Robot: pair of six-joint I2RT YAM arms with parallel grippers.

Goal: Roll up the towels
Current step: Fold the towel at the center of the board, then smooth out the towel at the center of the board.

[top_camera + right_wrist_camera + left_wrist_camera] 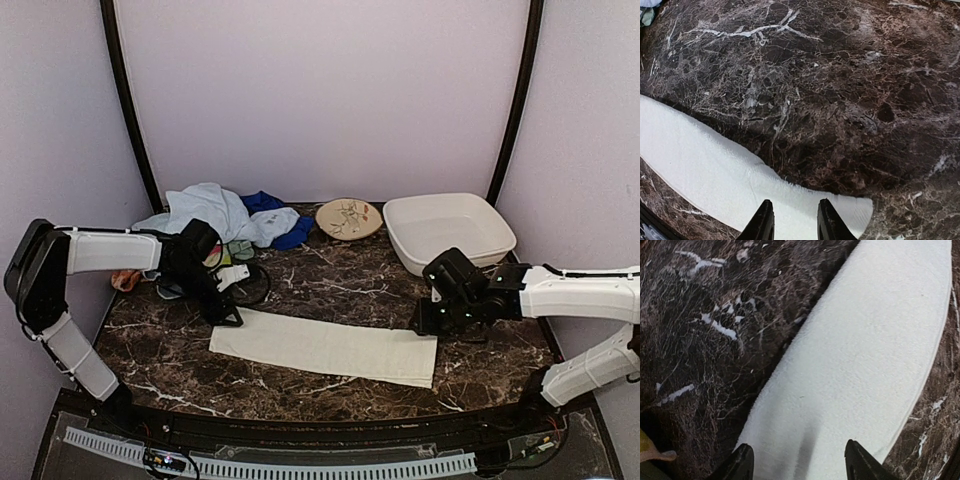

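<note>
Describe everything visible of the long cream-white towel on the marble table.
The long cream-white cloth towel lies flat and unrolled on the dark marble table, a narrow strip running left to right, hemmed along one edge. The left gripper hangs open over its left end, the right gripper open over its right end.

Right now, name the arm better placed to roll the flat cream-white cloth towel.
Probably left: its open jaws centre on the cream-white cloth towel at its short end; right jaws sit at a corner.
</note>
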